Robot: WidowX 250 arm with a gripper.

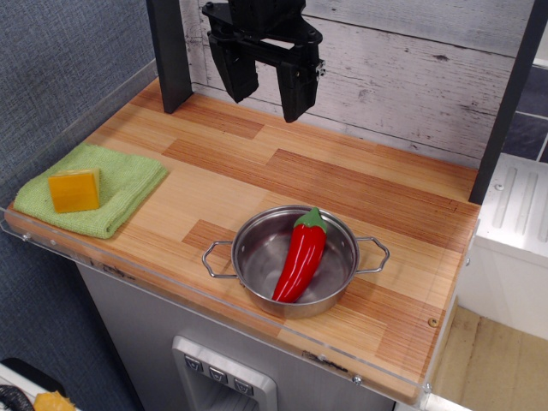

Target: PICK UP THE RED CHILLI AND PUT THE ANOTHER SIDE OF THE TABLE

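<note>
The red chilli (300, 258) is glossy, with a green stem cap. It lies inside a steel pot (253, 241) with two handles, near the front right of the striped wooden table (282, 175). My gripper (266, 92) hangs high above the back of the table, well behind and above the pot. Its two black fingers are spread apart and hold nothing.
A green cloth (128, 184) lies at the left front of the table with a yellow sponge block (74, 190) on it. A dark post (169, 56) stands at the back left, another (507, 103) at the right. A clear acrylic edge (214, 300) runs along the front.
</note>
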